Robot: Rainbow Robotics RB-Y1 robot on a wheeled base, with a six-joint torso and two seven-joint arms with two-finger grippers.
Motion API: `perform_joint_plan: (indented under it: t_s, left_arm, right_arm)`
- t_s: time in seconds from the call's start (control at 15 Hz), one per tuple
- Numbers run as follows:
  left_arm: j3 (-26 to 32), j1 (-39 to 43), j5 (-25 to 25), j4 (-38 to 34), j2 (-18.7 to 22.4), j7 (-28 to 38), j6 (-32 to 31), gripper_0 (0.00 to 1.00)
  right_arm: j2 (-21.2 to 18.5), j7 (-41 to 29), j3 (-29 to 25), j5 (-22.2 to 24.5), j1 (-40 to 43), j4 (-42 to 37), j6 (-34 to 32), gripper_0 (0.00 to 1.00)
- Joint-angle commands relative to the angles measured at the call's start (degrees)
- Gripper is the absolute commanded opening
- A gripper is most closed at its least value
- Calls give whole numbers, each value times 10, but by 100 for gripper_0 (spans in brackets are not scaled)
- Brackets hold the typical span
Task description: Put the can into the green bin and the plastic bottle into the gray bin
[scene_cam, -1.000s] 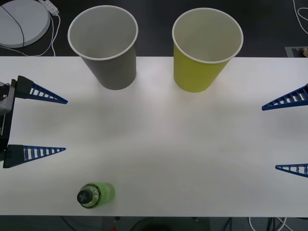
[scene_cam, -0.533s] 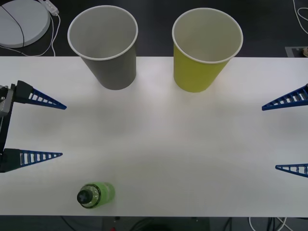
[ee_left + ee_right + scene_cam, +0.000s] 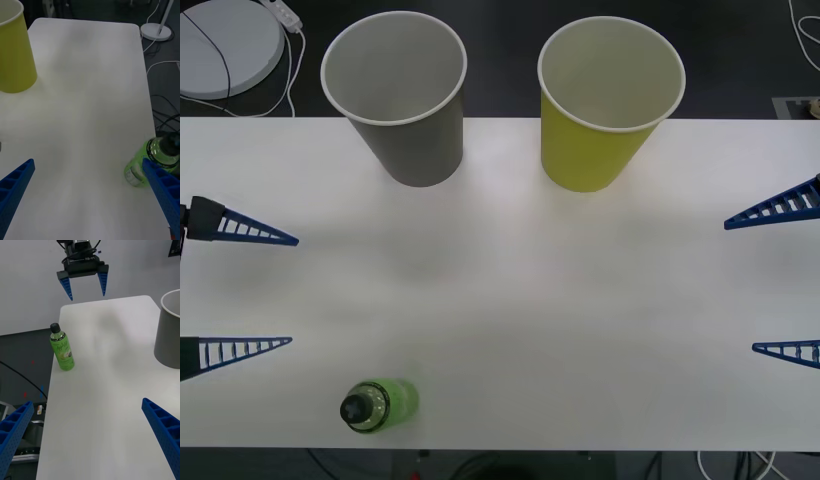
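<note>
The plastic bottle (image 3: 378, 404) stands upright near the table's front edge, left of centre, with green liquid and a black cap. It also appears in the right wrist view as bottle (image 3: 63, 352) and in the left wrist view as bottle (image 3: 150, 165). At the back stand the gray bin (image 3: 395, 95), on the left, and the green bin (image 3: 605, 100), on the right. My left gripper (image 3: 292, 290) hangs open at the left edge, apart from the bottle. My right gripper (image 3: 740, 286) is open at the right edge. The can is out of view.
The white table (image 3: 510, 290) is bare between the bins and the bottle. A round white base (image 3: 225, 45) with a cable lies on the dark floor beyond the back left corner. More cables (image 3: 165, 112) trail on the floor beside the bottle's edge.
My left gripper has drawn back toward the left edge and shifted toward the table's front, still open. The bottle, both bins and the right gripper have not moved.
</note>
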Motion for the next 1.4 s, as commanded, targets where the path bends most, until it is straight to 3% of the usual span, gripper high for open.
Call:
perform_joint_plan:
  t_s: [0.07,0.53,1.0,1.4]
  left_arm:
    - [0,27,18,23,0,-62,-1,100]
    - [0,57,37,123,-1,-195,-89,100]
    - [0,128,75,181,-7,-283,-90,100]
    - [0,170,78,193,-50,-335,-88,100]
  right_arm:
    - [0,0,0,0,0,0,0,100]
    - [0,0,0,0,0,0,0,100]
    - [0,0,0,0,0,0,0,100]
    - [0,0,0,0,0,0,0,100]
